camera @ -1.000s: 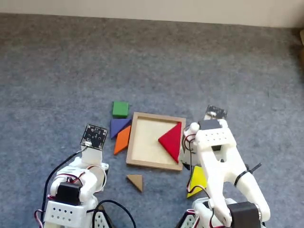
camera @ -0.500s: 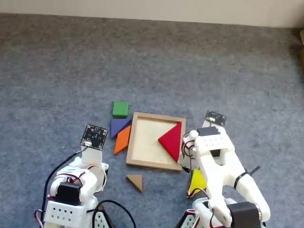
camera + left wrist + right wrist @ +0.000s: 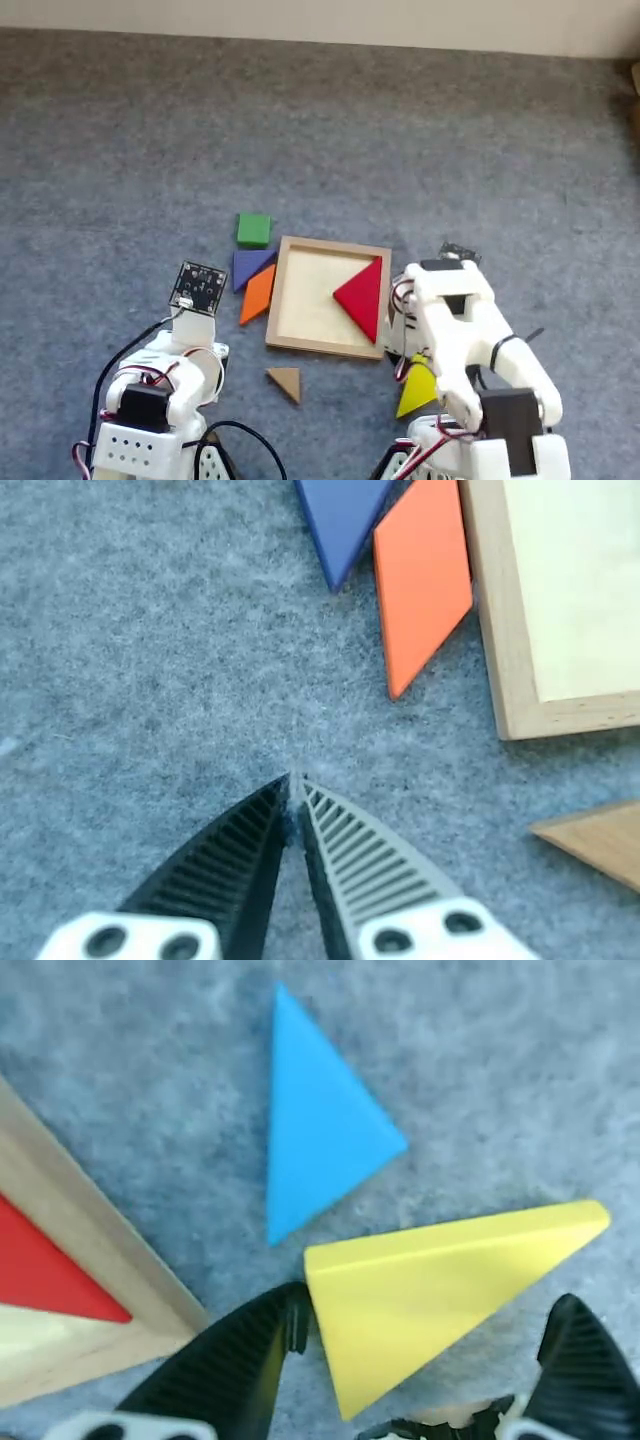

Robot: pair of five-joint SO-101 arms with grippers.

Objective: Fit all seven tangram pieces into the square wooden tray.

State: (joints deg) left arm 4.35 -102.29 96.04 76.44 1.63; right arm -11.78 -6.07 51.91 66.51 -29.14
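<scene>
The right arm [image 3: 470,340] is drawing back toward its base, so the right hand [image 3: 432,1310] is now straddling, spread apart, the yellow triangle [image 3: 440,1290] on the worktop [image 3: 300,130], at four o'clock from the tray [image 3: 310,347]. A pickup is looking likely. The red triangle [image 3: 362,295] is sitting inside at three o'clock. The left hand [image 3: 295,790] is hovering, pinched together. No readable writing is showing.

Rough grey carpet [image 3: 450,130], pale unfinished wooden tray [image 3: 500,630], smooth matt yellow triangle [image 3: 440,1290].
</scene>
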